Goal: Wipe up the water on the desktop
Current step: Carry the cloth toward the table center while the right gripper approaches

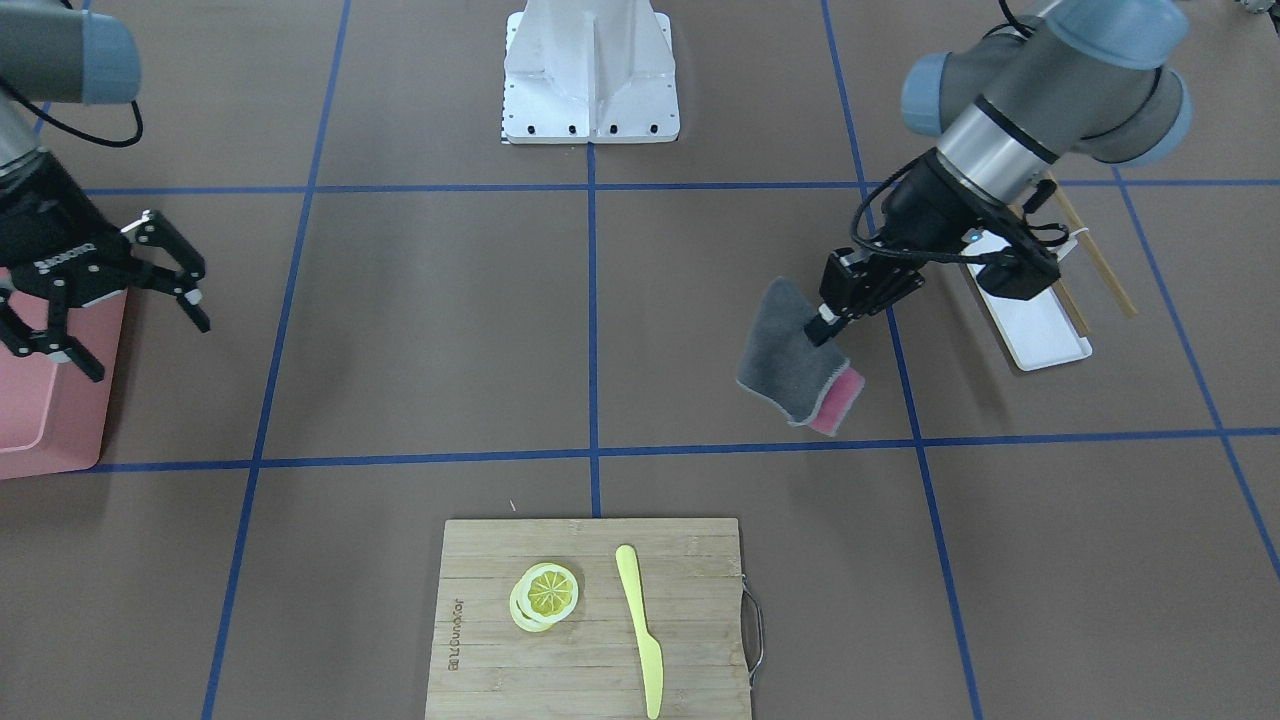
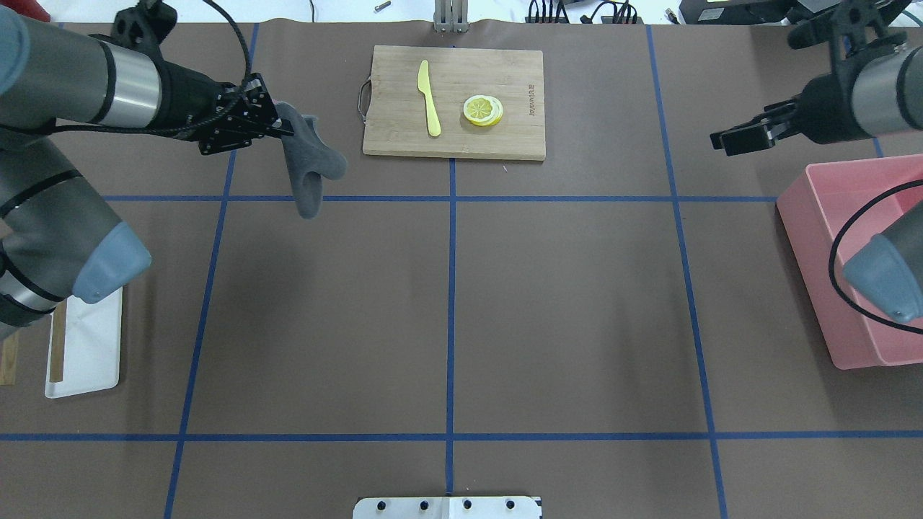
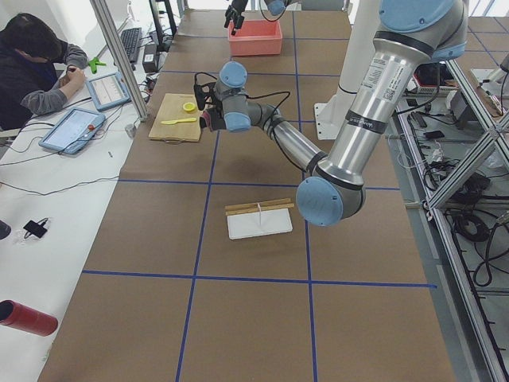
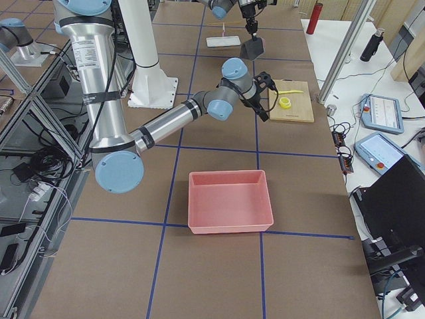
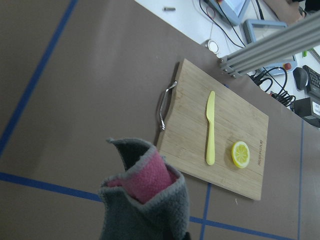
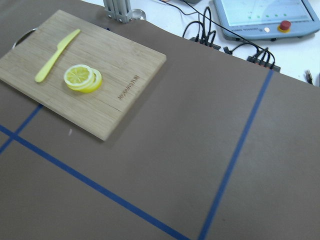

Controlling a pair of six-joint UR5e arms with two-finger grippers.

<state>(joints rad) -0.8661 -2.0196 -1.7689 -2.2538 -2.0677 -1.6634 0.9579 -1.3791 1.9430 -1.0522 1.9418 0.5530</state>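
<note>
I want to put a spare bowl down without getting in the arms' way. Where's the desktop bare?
The central rectangles of the desktop, between the white tray and the pink bin, lie bare. Crowded at the far edge: the cutting board, with the left gripper dangling a grey cloth beside it and the open right gripper on its other side.

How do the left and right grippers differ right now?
The left gripper is shut on a gray cloth; the right gripper is open and empty. The left gripper is near the white tray, the right gripper near the pink bin. Both hover above the desktop.
</note>
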